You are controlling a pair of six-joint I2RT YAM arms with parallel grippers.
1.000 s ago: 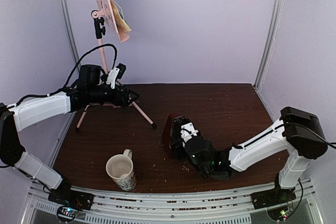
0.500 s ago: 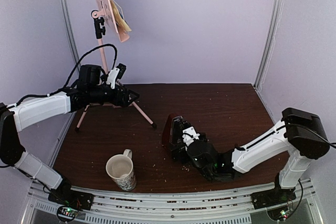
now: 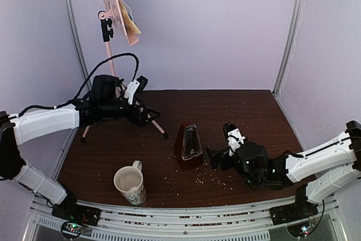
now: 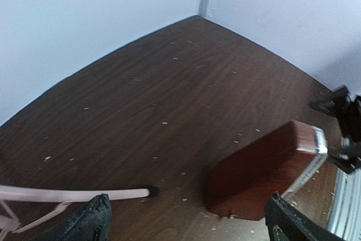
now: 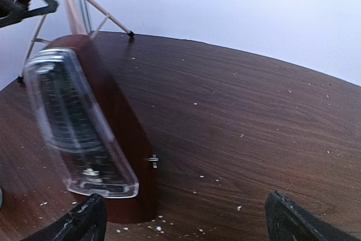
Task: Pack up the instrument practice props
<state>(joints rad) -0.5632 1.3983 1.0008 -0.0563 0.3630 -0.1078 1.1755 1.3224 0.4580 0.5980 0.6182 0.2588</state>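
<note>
Dark red-brown pyramid metronome (image 3: 188, 145) stands upright on the table. Just to its right, the nearer right gripper (image 3: 213, 158) points at it, jaws wide apart and empty. Left gripper (image 3: 151, 118), also wide and empty, hovers behind-left of the metronome by the pink music stand (image 3: 110, 55) legs.

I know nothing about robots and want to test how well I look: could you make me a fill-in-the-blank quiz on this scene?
1. The small dark red-brown pyramid metronome stands ___ on the brown table.
2. The right gripper, beside it without touching, has its jaws ___.
3. The pale-yellow and blue music sheets sit on the ___ tripod music stand.
4. The cream patterned mug is closest to the ___ arm's base.
Missing words: upright; open; pink; left.
</note>
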